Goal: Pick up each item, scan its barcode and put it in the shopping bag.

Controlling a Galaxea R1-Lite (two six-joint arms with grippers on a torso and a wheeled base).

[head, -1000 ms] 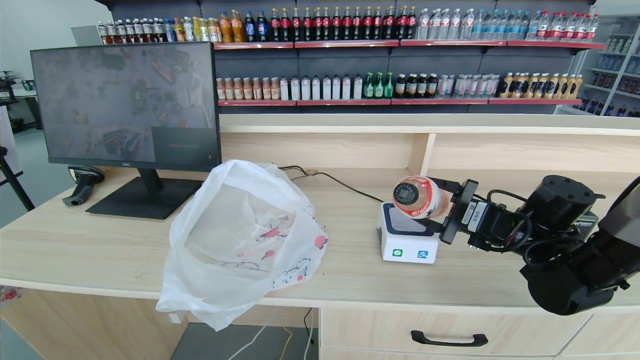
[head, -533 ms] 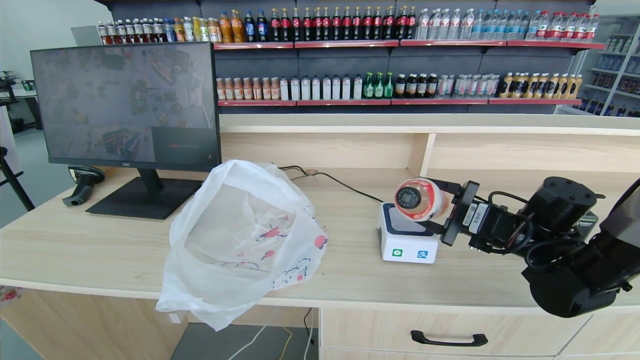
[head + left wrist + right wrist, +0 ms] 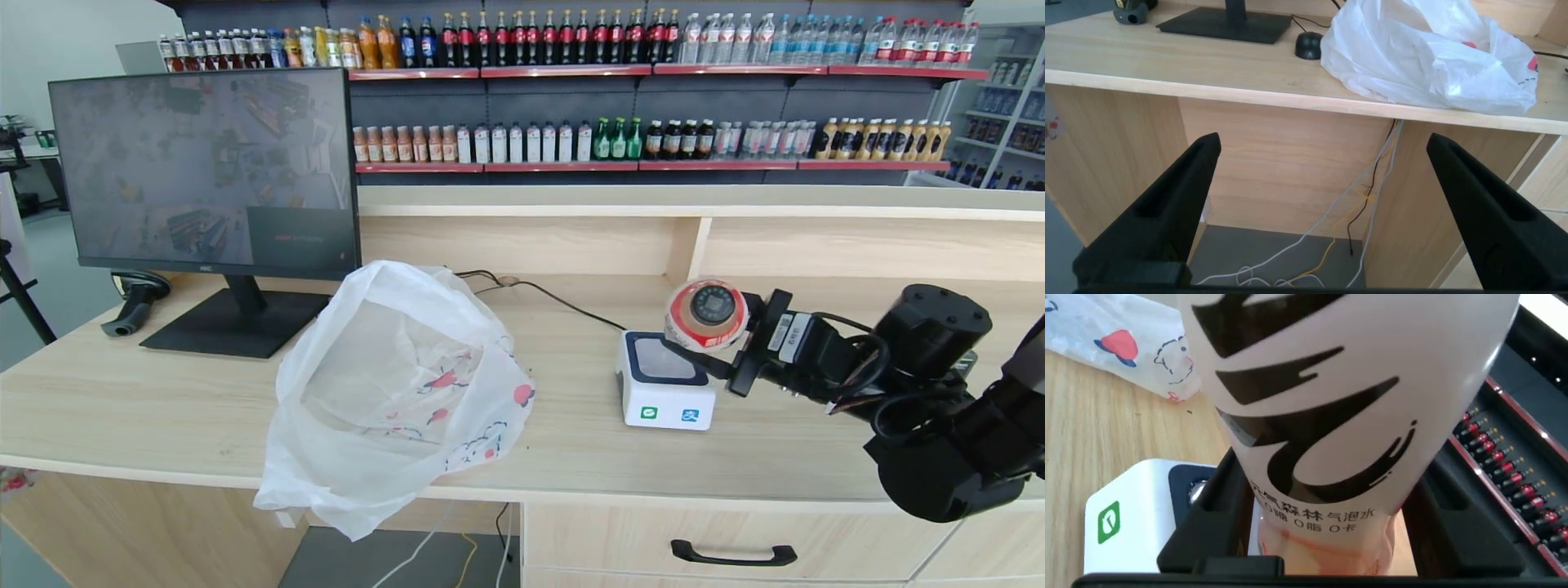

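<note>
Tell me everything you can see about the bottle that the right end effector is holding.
The bottle looks like a plastic drink bottle: dark cap, red band beneath it, white wrap with black brush strokes, and a peach-coloured lower part. It lies on its side with the cap mostly toward the head camera. The right end effector clamps its body, holding it in the air above the white scanner, apparently clear of it.

desk (image 3: 122, 408) layout, items in place.
monitor (image 3: 204, 171) at rear left; shopping bag (image 3: 392, 392) front centre, to its right; scanner (image 3: 663, 396) right of the bag; bottle (image 3: 706, 314) just above the scanner's rear right corner.
</note>
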